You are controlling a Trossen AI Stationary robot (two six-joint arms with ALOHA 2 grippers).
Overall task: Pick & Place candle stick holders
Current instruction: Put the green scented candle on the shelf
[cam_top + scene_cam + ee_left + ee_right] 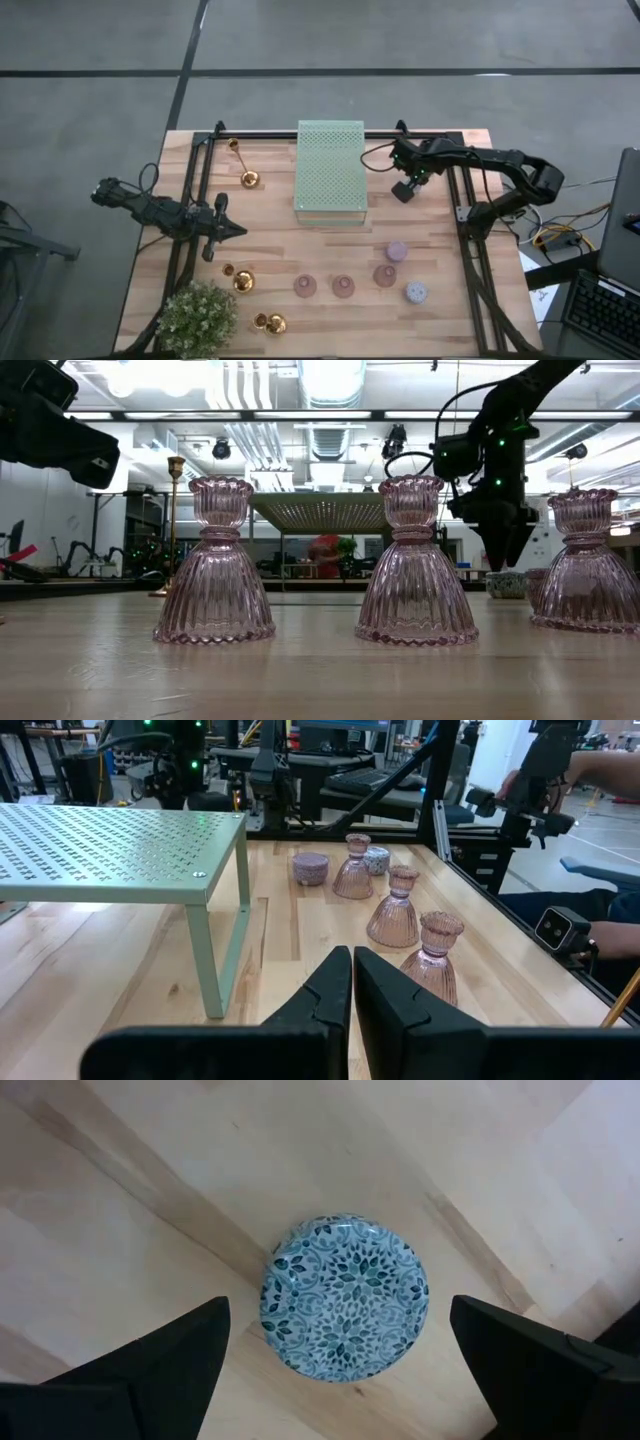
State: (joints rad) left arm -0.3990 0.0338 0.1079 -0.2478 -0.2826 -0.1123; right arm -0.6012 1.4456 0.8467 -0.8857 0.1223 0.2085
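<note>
My right gripper (340, 1345) is open and points down over a squat holder with a blue-green patterned top (345, 1295). Its fingers stand on either side of the holder, apart from it. The holder stands on the table right of the green block; in the low view (505, 584) it shows just under the gripper (505, 560). My left gripper (235, 230) is shut and empty at the table's left. Three pink glass holders (343, 286) stand in a row near the front. A lavender holder (397, 251) and a blue-grey one (417, 292) stand to their right. Gold holders (243, 282) lie at the left.
The pale green perforated block (331, 170) stands on legs at the table's far middle. A bushy potted plant (197, 315) is at the near left corner. One gold holder (248, 178) is at the far left, another (270, 323) beside the plant. A person's arm (600, 765) shows beyond the table.
</note>
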